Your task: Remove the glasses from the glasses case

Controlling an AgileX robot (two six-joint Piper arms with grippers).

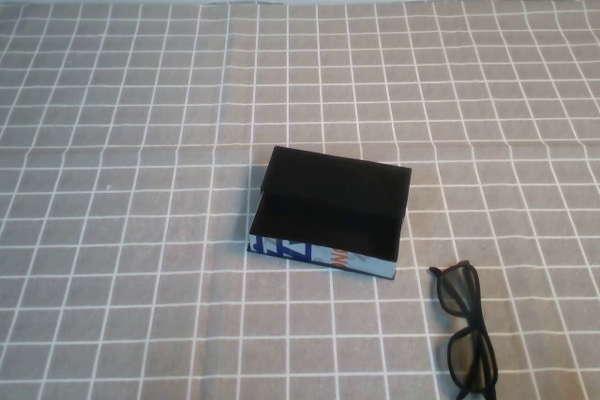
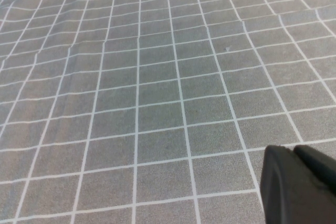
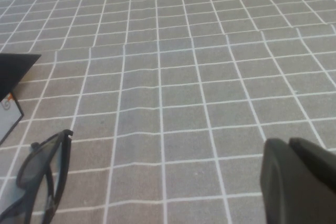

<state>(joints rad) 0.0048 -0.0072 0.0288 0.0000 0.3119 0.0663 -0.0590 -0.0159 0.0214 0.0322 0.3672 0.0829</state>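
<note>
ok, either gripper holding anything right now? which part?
Nothing is held. The glasses lie on the tablecloth beside the open glasses case. The left gripper and right gripper show only at their wrist views' edges, over bare cloth.

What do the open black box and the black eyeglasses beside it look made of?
Open black rectangular box: likely matte card; flat sharp-edged panels, printed front.
Black thick-framed eyeglasses: likely plastic, faint sheen.
Left hand and right hand show only in the wrist views, both apart from them.

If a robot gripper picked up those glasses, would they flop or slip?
The glasses look light and thick-framed; their arms might swing. Dark lenses look smooth, perhaps slippery. Left gripper and right gripper hang above the cloth, neither touching them.
</note>
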